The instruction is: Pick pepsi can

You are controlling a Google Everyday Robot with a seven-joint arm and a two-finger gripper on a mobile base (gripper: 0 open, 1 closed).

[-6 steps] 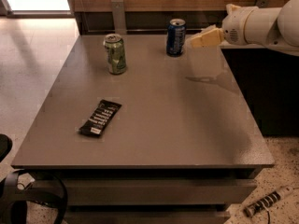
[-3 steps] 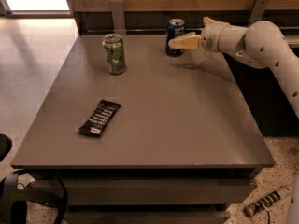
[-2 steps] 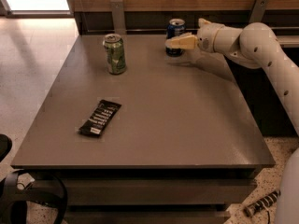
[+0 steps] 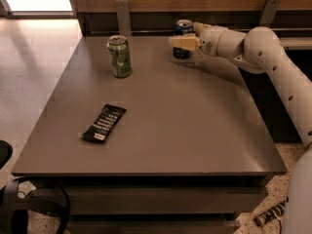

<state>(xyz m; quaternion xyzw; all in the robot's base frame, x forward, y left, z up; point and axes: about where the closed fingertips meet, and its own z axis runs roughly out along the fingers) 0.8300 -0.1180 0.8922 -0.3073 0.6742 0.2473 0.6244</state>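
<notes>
The pepsi can [image 4: 184, 28], dark blue with a silver top, stands upright at the far edge of the grey table [image 4: 161, 126], right of centre. My gripper [image 4: 183, 39] reaches in from the right on a white arm [image 4: 258, 48] and sits at the can, level with its middle, covering part of its side. A green can [image 4: 120, 56] stands upright to the left of it, well apart from the gripper.
A black flat snack packet [image 4: 104, 123] lies on the near left part of the table. A wooden wall with two metal brackets [image 4: 123, 13] runs right behind the table's far edge. Pale floor lies to the left.
My gripper has moved left from beside the pepsi can to the can itself, and now covers its middle. The cans and the packet have not moved.
</notes>
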